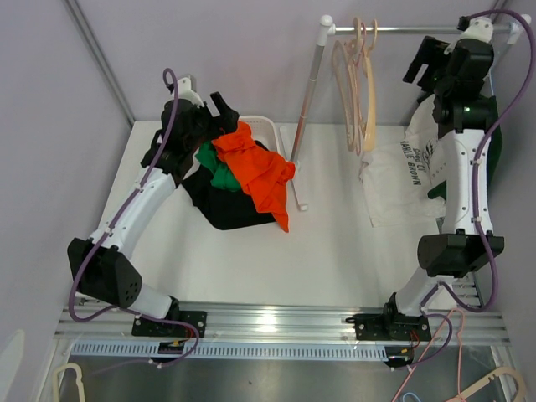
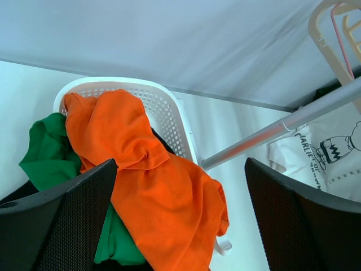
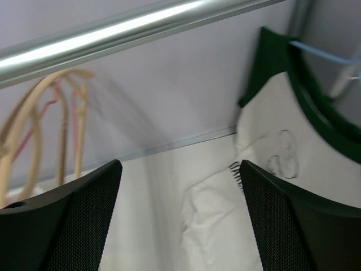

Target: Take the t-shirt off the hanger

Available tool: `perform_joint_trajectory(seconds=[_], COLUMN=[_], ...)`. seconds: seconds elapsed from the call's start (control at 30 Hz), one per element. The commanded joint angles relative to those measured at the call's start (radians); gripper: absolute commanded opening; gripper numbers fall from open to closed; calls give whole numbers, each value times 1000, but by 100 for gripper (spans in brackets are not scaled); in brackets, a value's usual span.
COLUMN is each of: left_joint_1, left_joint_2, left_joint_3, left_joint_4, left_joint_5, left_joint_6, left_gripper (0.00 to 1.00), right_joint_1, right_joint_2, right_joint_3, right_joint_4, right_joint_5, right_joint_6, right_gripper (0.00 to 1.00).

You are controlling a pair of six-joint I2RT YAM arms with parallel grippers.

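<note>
Left claw (image 2: 180, 197) spread apart above orange shirt (image 2: 152, 186) in white basket (image 2: 163, 107), right claw (image 3: 180, 209) spread apart near rail (image 3: 141, 28), white t-shirt (image 1: 394, 180) below it

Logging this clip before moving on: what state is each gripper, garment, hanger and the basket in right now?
Basket: overfilled with clothes.
Left gripper: open, empty, above the basket.
Right gripper: open, empty, under the rail.
Orange garment: crumpled, spilling over the basket rim.
Beige hangers: bare, hooked on the rail.
White shirt: slumped onto the table; blue hanger at its neck.
Dark green sleeves and collar: part of the white shirt.
</note>
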Motion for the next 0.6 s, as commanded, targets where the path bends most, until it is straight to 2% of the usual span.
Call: perform_joint_trajectory(seconds=[0.0, 0.07, 0.27, 0.57], left_joint_1=[-13, -31, -128, -195], left_joint_2=[-30, -50, -4, 87], left_joint_3=[20, -4, 42, 145], left_joint_4=[-15, 33, 96, 122], left_joint_5=[10, 36, 12, 52], left_joint_6=[48, 46, 75, 101], left_gripper=[100, 100, 99, 99], right_joint_1=[-39, -62, -114, -158], right_joint_2=[44, 81, 193, 216], right_joint_3=[85, 134, 312, 283], right_joint_4=[-46, -69, -138, -50], right_joint_5=[149, 183, 267, 416], right_joint_6=[-54, -80, -114, -188], right_gripper=[90, 97, 98, 94])
